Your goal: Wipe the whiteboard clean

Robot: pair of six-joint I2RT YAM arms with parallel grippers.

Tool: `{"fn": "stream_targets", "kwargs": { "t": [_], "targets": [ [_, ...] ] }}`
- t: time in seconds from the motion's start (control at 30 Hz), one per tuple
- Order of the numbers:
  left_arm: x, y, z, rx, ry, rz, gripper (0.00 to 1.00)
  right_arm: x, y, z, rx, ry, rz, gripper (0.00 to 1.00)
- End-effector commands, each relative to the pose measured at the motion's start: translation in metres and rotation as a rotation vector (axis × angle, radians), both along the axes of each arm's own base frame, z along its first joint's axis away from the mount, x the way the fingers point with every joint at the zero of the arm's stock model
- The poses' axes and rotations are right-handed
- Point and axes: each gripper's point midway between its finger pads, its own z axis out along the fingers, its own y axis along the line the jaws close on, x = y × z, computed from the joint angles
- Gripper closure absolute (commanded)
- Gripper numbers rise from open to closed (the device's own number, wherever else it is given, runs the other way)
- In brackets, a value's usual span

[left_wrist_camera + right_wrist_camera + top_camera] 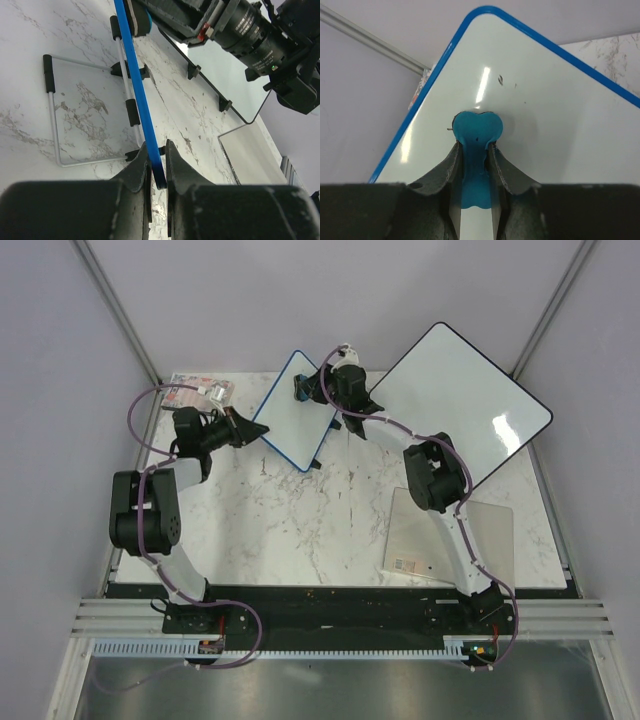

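The small blue-framed whiteboard (300, 428) stands tilted at the back of the table. My left gripper (254, 428) is shut on its blue frame edge (136, 85), and in the left wrist view the jaws (157, 156) clamp the lower end of that edge. My right gripper (308, 390) is shut on a blue eraser (476, 129) and presses it flat against the board's white face (545, 125). The face is nearly clean, with only a few tiny black specks (501, 78) above the eraser. The eraser also shows in the left wrist view (143, 20).
A larger black-framed blank whiteboard (460, 400) stands at the back right. A flat beige sheet (450, 535) with a barcode label lies front right. A small packet (200, 395) lies at the back left. The board's wire stand (52, 115) rests on the marble table.
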Motion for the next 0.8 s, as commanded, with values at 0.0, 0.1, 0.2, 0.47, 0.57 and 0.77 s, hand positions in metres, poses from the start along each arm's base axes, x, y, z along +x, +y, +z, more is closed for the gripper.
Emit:
{"fn": "stream_targets", "kwargs": {
  "t": [0.0,0.1,0.2,0.47,0.57,0.77],
  "targets": [
    [-0.058,-0.048,0.013,0.006,-0.042,-0.325,0.98,0.01,0.014,0.007,0.05,-0.007,0.034,1.0],
    [-0.059,-0.049,0.009,0.021,-0.038,-0.331,0.98,0.017,0.011,0.023,0.046,-0.048,0.015,1.0],
    [-0.059,-0.051,0.008,0.026,-0.037,-0.334,0.98,0.03,-0.001,0.042,0.049,-0.08,-0.043,1.0],
    [-0.06,-0.052,0.008,0.047,-0.047,-0.333,0.98,0.057,-0.039,0.024,-0.096,-0.011,-0.192,1.0],
    [-0.061,-0.055,0.008,0.05,-0.048,-0.339,0.98,0.055,-0.048,0.006,-0.141,0.028,-0.208,1.0],
    [-0.062,-0.057,0.007,0.058,-0.051,-0.343,0.98,0.047,-0.042,-0.034,-0.162,0.103,-0.152,1.0]
  ]
}}
